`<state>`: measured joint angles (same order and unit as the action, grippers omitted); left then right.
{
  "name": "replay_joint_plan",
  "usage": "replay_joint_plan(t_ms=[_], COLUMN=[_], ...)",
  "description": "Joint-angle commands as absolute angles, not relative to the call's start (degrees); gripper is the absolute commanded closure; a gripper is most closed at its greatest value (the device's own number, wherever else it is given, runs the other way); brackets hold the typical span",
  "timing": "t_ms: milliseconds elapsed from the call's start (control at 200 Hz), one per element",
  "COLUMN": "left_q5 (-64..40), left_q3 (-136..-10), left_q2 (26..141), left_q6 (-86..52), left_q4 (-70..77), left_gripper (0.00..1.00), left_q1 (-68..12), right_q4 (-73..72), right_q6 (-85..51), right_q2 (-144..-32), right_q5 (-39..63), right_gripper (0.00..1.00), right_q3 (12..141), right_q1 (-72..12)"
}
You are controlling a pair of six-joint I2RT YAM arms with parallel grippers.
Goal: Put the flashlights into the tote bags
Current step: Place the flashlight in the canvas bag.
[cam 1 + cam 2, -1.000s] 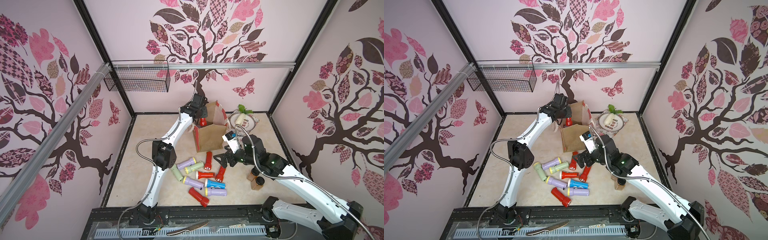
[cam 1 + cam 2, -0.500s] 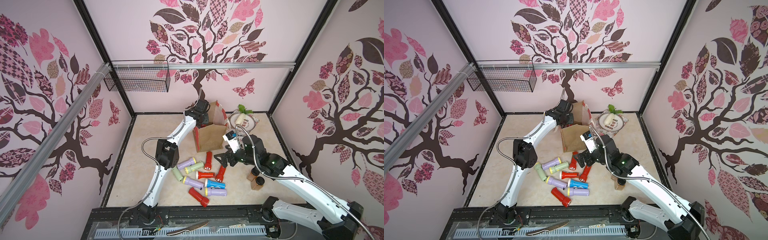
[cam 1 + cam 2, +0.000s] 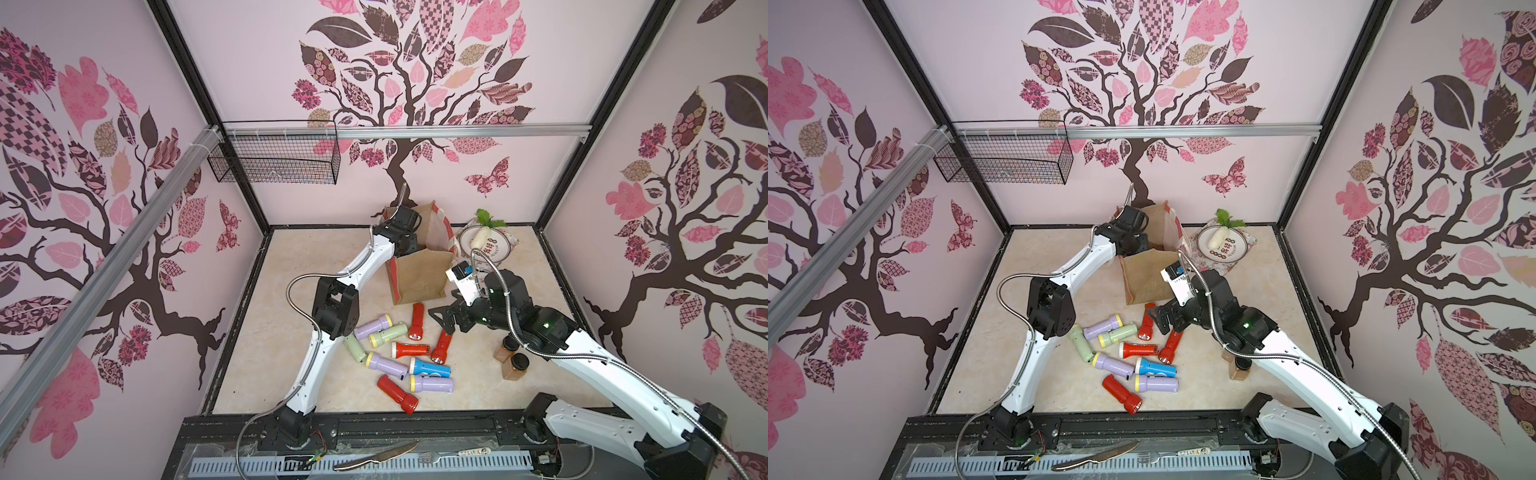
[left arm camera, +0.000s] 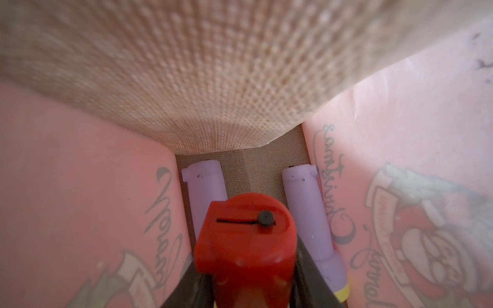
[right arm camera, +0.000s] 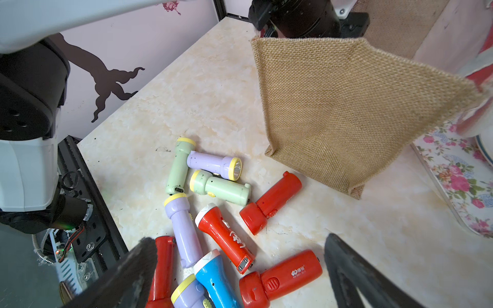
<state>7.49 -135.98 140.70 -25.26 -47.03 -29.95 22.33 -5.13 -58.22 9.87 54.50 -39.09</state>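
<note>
Drop-off, likely: left claw (image 4: 245,277) pinches red flashlight (image 4: 244,234) inside bag (image 4: 213,80); release should follow. Right claw (image 5: 238,241) spread over loose flashlights (image 5: 280,274).

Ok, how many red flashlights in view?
5. Four lie on the table: one nearest the tote bag, one mid-pile, one by the right pincer, one nearest the front edge. The fifth flashlight is in the left pincer inside the bag; more may be hidden there.

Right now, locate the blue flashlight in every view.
Both top views: blue flashlight low centre, below the tote bag.
Left wrist: not in it.
Right wrist: blue flashlight close to the camera.
Shared landmark: the tote bag's burlap, in all four.
</note>
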Motion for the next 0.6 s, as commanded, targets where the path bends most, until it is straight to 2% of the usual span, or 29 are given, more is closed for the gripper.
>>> replay_joint_plan(t_ms=[0, 200, 365, 595], left_q5=[7.92, 7.38, 6.47, 5.36], left_q3=[-134.23, -134.03, -133.99, -134.37], left_q2=[137.65, 135.59, 133.41, 129.79], left_q6=[-24.47, -24.07, -24.04, -24.08], left_q4=[-44.93, -44.19, -43.85, -43.86], left_gripper=[0.7, 0.53, 0.34, 0.27], left_q1=[-30.16, -30.14, -30.12, -30.14], right_q4=[22.96, 23.2, 23.62, 24.08], right_q6=[-4.54, -4.57, -4.88, -5.01], right_q2=[-57.84, -57.57, -57.86, -58.2], right_q5=[8.89, 7.49, 6.8, 6.11], right_gripper=[0.0, 0.0, 0.0, 0.0], right_q3=[57.14, 57.4, 58.08, 58.83], right_q1=[-39.21, -39.21, -39.2, -39.23])
